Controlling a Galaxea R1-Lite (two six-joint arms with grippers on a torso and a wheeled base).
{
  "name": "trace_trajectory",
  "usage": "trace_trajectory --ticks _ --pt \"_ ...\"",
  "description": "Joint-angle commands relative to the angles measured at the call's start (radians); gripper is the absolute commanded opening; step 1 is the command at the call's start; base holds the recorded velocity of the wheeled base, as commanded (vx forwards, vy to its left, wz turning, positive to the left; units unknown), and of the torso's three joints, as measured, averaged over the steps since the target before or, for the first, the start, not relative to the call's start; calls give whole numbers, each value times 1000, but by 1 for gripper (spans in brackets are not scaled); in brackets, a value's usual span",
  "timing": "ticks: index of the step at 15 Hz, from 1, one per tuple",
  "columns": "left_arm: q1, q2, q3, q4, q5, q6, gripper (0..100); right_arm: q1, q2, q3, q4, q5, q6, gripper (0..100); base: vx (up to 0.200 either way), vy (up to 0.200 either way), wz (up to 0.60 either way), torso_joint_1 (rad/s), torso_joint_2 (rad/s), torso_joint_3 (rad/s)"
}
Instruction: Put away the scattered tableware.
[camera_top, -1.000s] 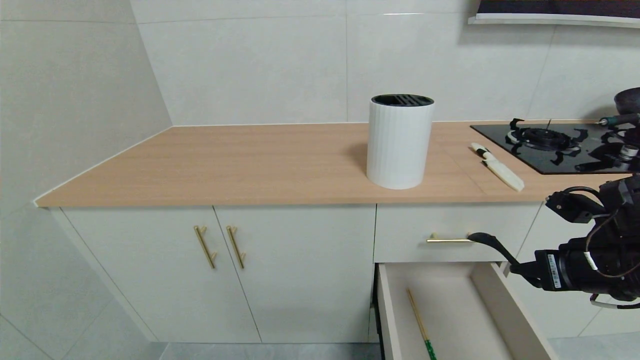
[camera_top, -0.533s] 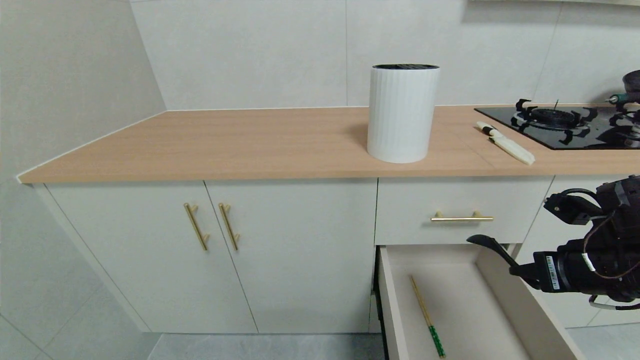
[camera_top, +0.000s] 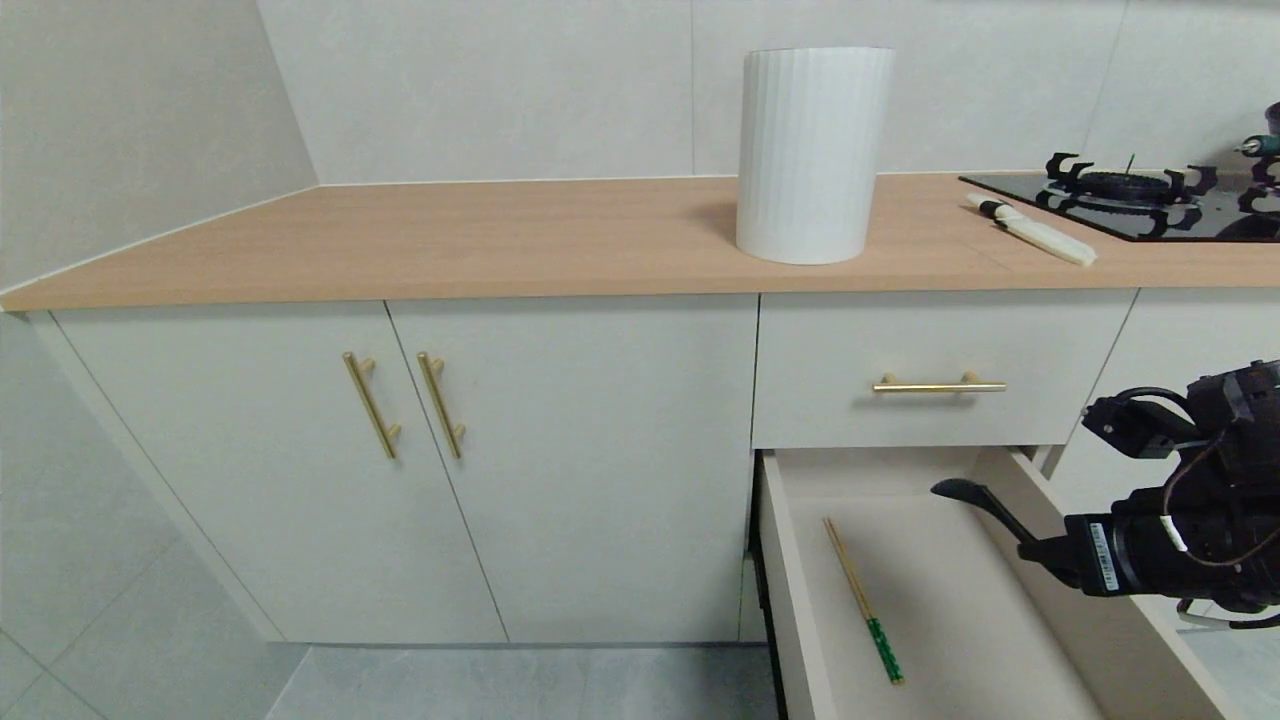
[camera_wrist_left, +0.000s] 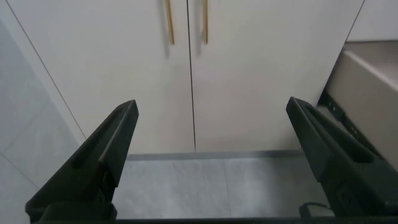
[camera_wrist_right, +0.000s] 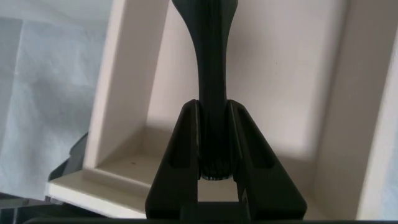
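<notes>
Held a black spoon (camera_top: 975, 497) by its handle, clamped tight between the right jaws, with the bowl end sticking out ahead of them. Hung it over an open drawer (camera_top: 785, 580), which lay just below and ahead of those jaws. Could not tell of any contact yet between spoon and drawer floor.

Had the left jaws spread wide apart and empty, low down, facing the pale cupboard doors (camera_wrist_left: 249, 74) straight ahead of them.

Found a pair of chopsticks (camera_top: 862, 612) with green ends already lying flat in the drawer, beyond the spoon's tip and lower than the right jaws. Found a pale knife (camera_top: 1030, 229) high above the right jaws on the wooden table (camera_top: 500, 235), beside a tall white knife block (camera_top: 812, 155).

Sank over the last second. Started with the spoon's tip level with the brass handle (camera_top: 938, 385) of the shut drawer above, then ended with it under that handle, at the mouth of the open drawer. Dropped the head camera too, which slid the table up the head view without shifting anything on it.

Read this as the lowering step before release, with the spoon probably close to low enough to set down beside the chopsticks. Judged the knife as the piece not yet put away.
</notes>
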Motion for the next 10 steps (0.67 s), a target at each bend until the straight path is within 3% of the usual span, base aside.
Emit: trace_trajectory --ticks 1,6,10 --pt "0 1 0 -1 0 0 100 6 -1 0 0 1 -1 0 0 0 0 -32 119 46" --pt "0 1 0 -1 0 0 100 12 19 8 -14 -1 -10 0 0 0 0 -1 13 8" --pt "0 1 0 -1 0 0 100 11 185 6 -149 -21 1 0 0 0 0 0 0 0"
